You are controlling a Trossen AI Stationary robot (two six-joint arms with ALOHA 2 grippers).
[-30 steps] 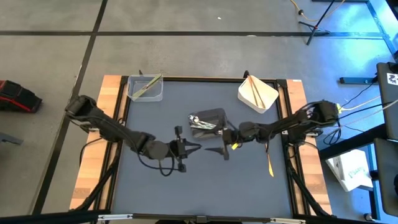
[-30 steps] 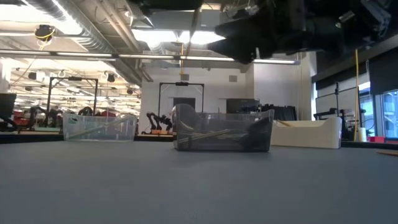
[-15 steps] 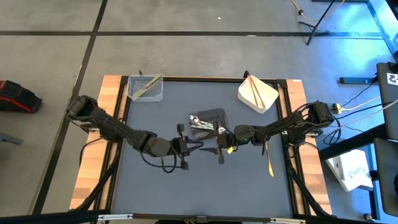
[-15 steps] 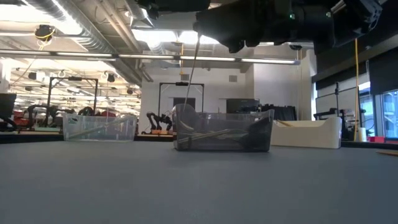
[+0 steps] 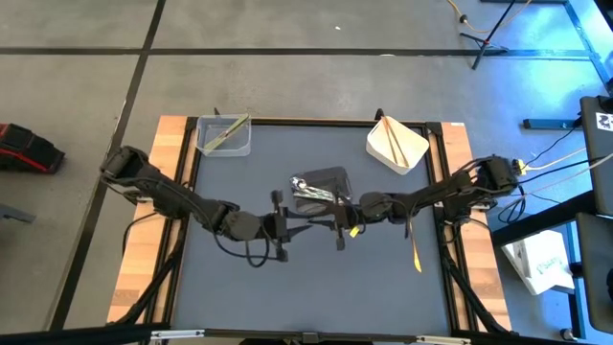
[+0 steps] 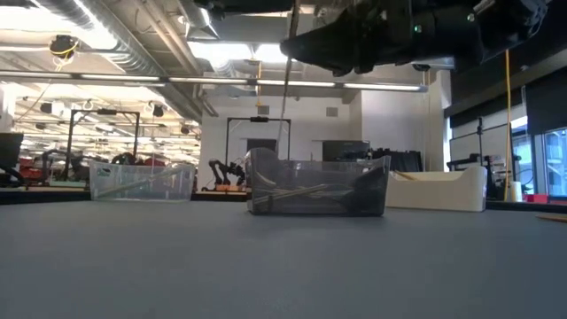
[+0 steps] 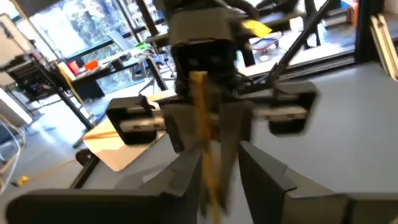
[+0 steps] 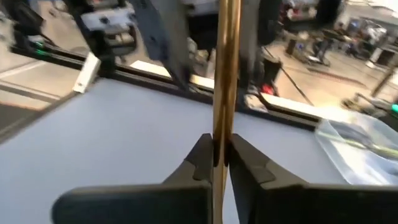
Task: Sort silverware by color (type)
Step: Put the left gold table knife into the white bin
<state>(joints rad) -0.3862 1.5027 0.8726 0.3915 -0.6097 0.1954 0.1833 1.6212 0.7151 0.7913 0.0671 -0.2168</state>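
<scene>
A tan wood-coloured utensil point(image 8: 225, 74) stands upright above the table's middle, between the two grippers, which meet nose to nose. My right gripper point(image 8: 216, 146) is shut on it; in the high view that gripper point(image 5: 332, 227) sits just in front of the dark grey tub point(image 5: 321, 187). My left gripper point(image 7: 214, 162) faces it with the same utensil point(image 7: 202, 112) between its fingers, which stand slightly apart from it. In the low view the utensil point(image 6: 285, 80) shows as a thin vertical stick hanging from the dark grippers overhead.
At the back left stands a clear tub point(image 5: 225, 136) with a pale green utensil in it. The dark grey tub holds silver pieces, and a white tub point(image 5: 397, 144) at the back right holds tan ones. Another tan utensil point(image 5: 415, 251) lies on the mat at the right.
The two grippers came together over the table's middle. My right gripper closed on the tan utensil, and my left gripper's fingers loosened around it.
</scene>
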